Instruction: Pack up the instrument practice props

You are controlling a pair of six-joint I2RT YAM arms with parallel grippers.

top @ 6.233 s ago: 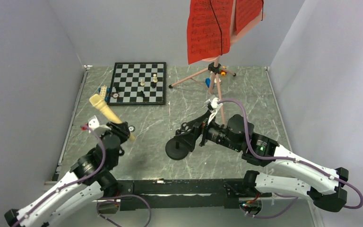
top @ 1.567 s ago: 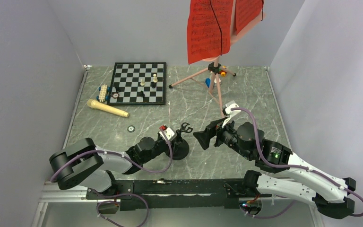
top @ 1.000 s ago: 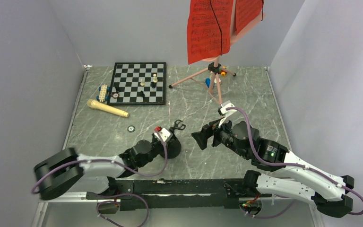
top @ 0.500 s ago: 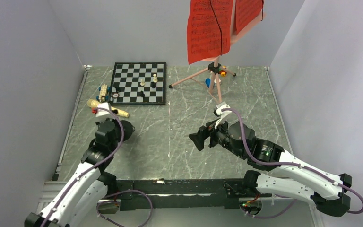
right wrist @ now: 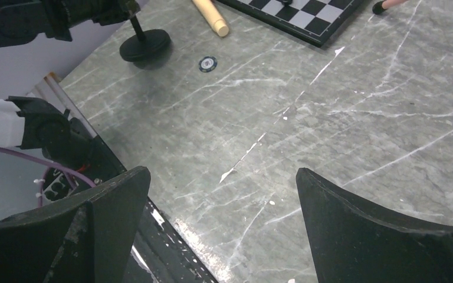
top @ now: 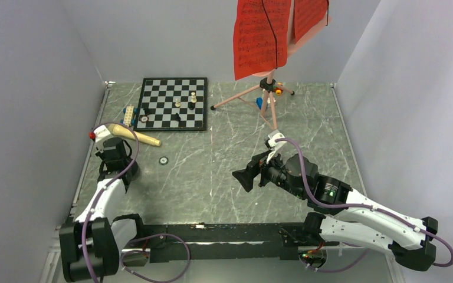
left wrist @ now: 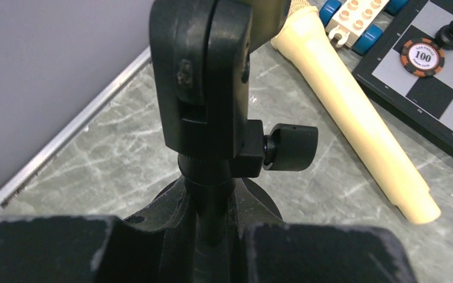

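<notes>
The left fingers (left wrist: 324, 253) are narrowed around the post of the black microphone stand (left wrist: 203, 88) near the left edge of the tabletop (top: 212, 177), just beside the cream microphone (top: 134, 135), which lies flat. The right fingers (right wrist: 383, 236) hang wide apart over the middle. The pink music stand (top: 239, 98) holds the red pages (top: 259, 38) at the far side.

The bench (right wrist: 360, 106) looks like smooth grey marble-veined stone, perhaps laminate. The microphone stand (left wrist: 200, 76) is matt, scuffed black plastic, and the microphone (left wrist: 354, 124) smooth cream plastic.
</notes>
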